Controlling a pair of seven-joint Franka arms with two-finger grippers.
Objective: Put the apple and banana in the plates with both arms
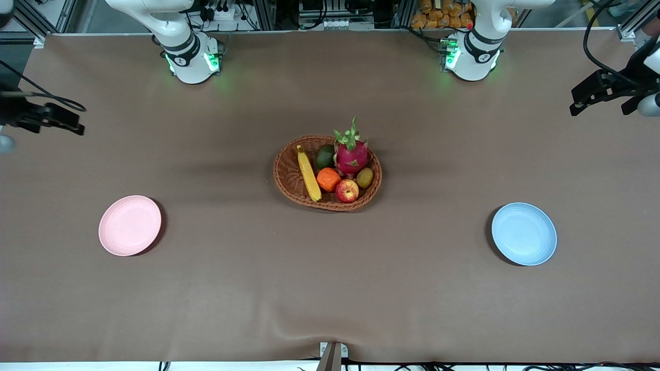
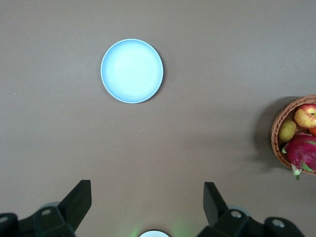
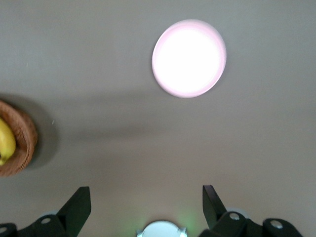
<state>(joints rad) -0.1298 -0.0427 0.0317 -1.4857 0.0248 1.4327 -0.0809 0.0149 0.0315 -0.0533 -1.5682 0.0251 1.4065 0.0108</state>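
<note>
While both arms wait high with jaws spread wide and empty, all the fruit is in the basket (image 1: 289,175).

The left gripper (image 2: 148,207) hangs over bare table near the blue plate (image 1: 524,234), the right gripper (image 3: 146,210) near the pink plate (image 1: 129,225). The apple (image 1: 347,190) touches the orange fruit (image 1: 328,179), and the banana (image 1: 308,173) lies just beside it, so a finger may push a neighbour or both arms may meet over the basket.

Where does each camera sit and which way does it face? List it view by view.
Front: high across the table, facing both bases, basket central.
Left wrist: above the table, looking down on the blue plate; open left gripper shows.
Right wrist: looking down on the pink plate; open right gripper shows.
Both wrist views share the basket.
</note>
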